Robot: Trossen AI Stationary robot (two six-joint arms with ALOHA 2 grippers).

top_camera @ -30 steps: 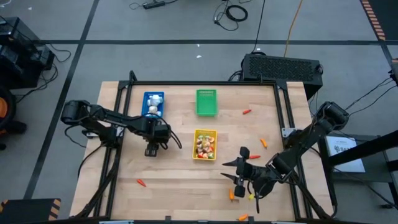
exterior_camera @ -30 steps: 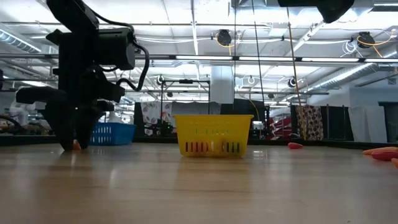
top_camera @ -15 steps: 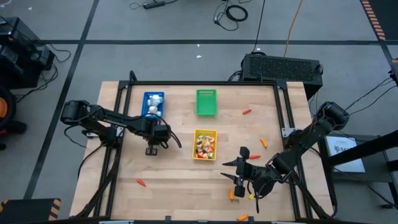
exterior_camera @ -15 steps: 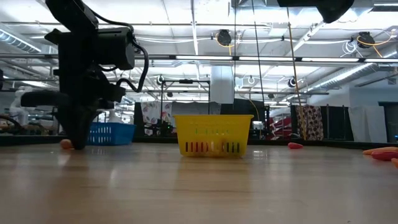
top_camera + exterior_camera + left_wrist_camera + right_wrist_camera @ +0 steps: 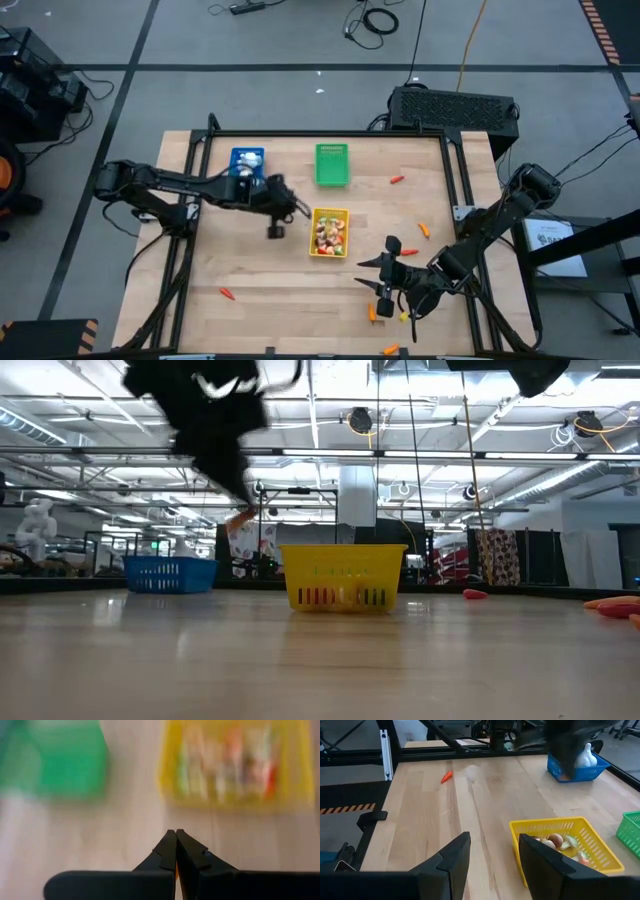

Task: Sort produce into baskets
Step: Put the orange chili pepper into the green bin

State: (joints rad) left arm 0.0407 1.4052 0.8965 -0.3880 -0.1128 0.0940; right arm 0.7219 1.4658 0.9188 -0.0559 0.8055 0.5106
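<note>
Left gripper (image 5: 243,512): fingers closed on a small orange piece (image 5: 240,517), raised above the table (image 5: 260,270) just left of the yellow basket (image 5: 330,232). A second ago it stood low at the tabletop, nearer the blue basket (image 5: 246,166). Right gripper (image 5: 385,285): fingers apart, empty, unmoved at the near right. Green basket (image 5: 332,164) sits far centre. Orange pieces lie scattered over the wooden table; behind is an industrial hall.

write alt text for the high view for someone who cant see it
Seen from above, the left pincer hangs shut between the blue basket and the yellow basket, which is full of small vegetables. The green basket sits behind the yellow one. The right pincer waits open near the front right, with orange carrots scattered across the wooden table.
</note>
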